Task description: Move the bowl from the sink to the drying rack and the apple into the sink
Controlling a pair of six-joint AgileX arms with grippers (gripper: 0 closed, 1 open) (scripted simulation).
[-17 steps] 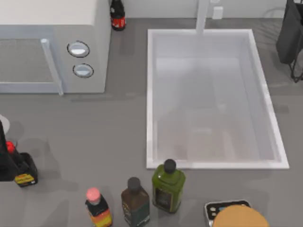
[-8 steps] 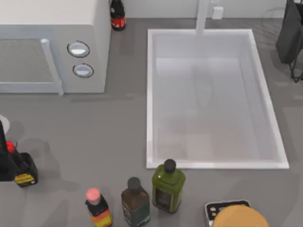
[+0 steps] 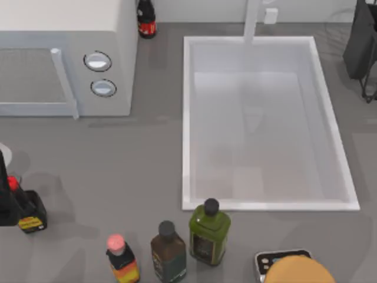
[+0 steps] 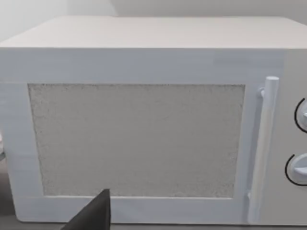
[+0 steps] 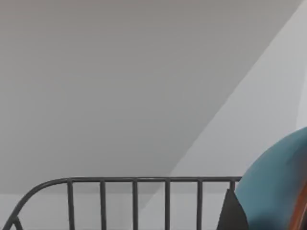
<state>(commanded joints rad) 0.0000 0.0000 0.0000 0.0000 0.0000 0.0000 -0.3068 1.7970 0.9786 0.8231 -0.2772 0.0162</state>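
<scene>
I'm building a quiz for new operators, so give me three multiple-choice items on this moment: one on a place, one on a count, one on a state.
1. Where is the microwave? A) far left of the table B) near right C) inside the sink
2. How many round knobs does the microwave show in the top view? A) none B) two C) five
3. What is inside the sink? A) bottles B) a pan C) nothing visible

Key: 1 A, it fills the top view's upper left corner. 2 B, two knobs sit one above the other. 3 C, the top view shows a bare white basin.

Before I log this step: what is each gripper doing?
Left gripper: at the table's left edge, cannot be told.
Right gripper: beside the bowl, grip cannot be told.
</scene>
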